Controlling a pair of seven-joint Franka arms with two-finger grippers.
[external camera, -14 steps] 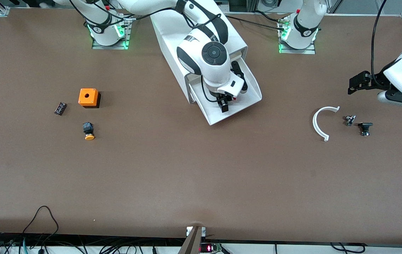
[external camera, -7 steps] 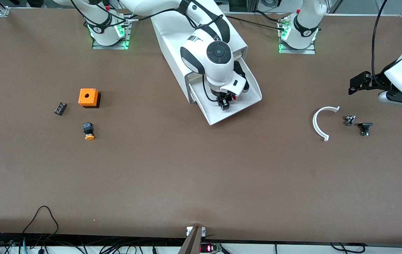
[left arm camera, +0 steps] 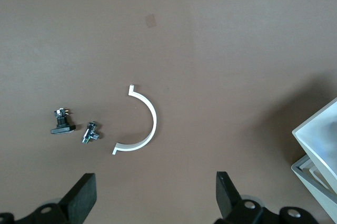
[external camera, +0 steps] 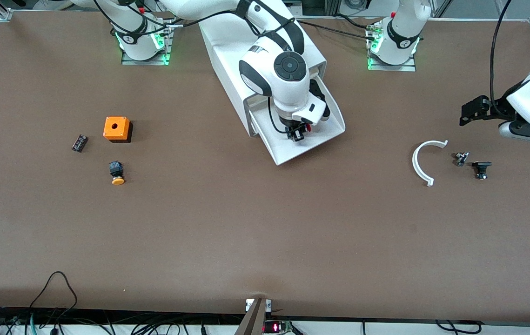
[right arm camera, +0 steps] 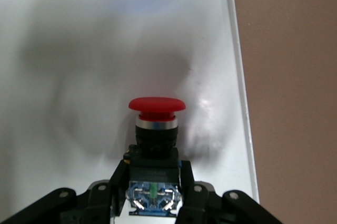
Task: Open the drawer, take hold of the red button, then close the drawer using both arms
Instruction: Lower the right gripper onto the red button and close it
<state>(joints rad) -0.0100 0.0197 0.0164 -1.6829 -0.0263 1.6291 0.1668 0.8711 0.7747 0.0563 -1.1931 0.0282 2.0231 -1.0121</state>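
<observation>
The white drawer (external camera: 327, 132) stands pulled out of its white cabinet (external camera: 227, 51) at the middle of the table. My right gripper (external camera: 297, 135) reaches down into the drawer and is shut on the black body of the red-capped button (right arm camera: 157, 105). In the right wrist view the gripper (right arm camera: 154, 171) has a finger on each side of the body, and the cap points away over the drawer floor (right arm camera: 79, 76). In the front view only a bit of red (external camera: 308, 126) shows under the hand. My left gripper (external camera: 472, 111) is open and empty, waiting above the table at the left arm's end.
An orange cube with a hole (external camera: 117, 128), a yellow-capped button (external camera: 117, 173) and a small black part (external camera: 79, 143) lie toward the right arm's end. A white arc (external camera: 425, 160), a small metal part (external camera: 460, 158) and a black part (external camera: 481, 169) lie under the left gripper (left arm camera: 155, 200).
My right hand has come down slightly inside the drawer and closed on the button. The left arm has barely moved.
</observation>
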